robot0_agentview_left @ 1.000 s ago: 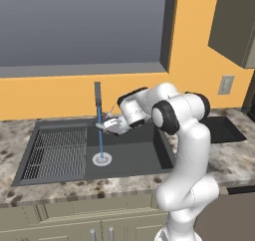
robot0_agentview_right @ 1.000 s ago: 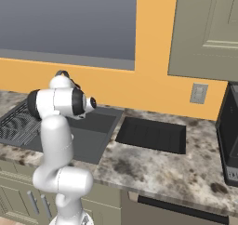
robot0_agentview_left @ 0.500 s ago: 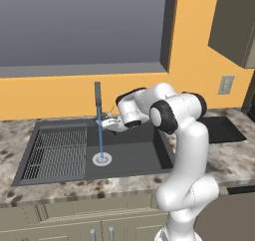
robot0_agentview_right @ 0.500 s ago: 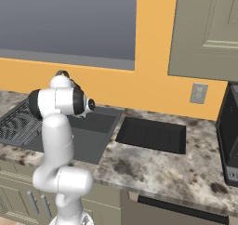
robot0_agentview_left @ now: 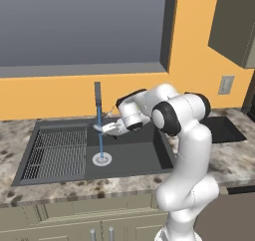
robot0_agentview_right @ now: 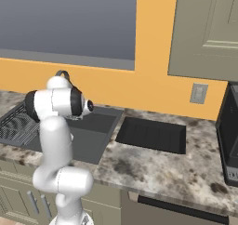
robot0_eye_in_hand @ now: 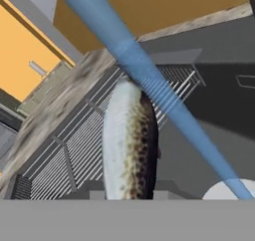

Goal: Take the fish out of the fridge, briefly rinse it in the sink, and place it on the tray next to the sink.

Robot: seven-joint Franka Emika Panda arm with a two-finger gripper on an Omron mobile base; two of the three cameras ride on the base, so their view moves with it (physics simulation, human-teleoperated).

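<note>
Speckled grey-brown stone table (robot0_agentview_right: 153, 166) runs below an orange wall and a wide grey window, carrying the dark grey rectangular sink (robot0_agentview_left: 134, 158) with its ribbed grid on the left and round silver drain (robot0_agentview_left: 101, 159). The flat black low-rimmed tray (robot0_agentview_right: 151, 135) lies just beside the basin's right edge, with bare table in front of it. The pincer (robot0_agentview_left: 105, 129) is clenched on the slender silvery, brown-speckled fish (robot0_eye_in_hand: 130, 145), held above the basin in the blue water stream (robot0_agentview_left: 100, 135) from the slim dark faucet (robot0_agentview_left: 97, 95), long axis pointing away from the pincer toward the grid.
</note>
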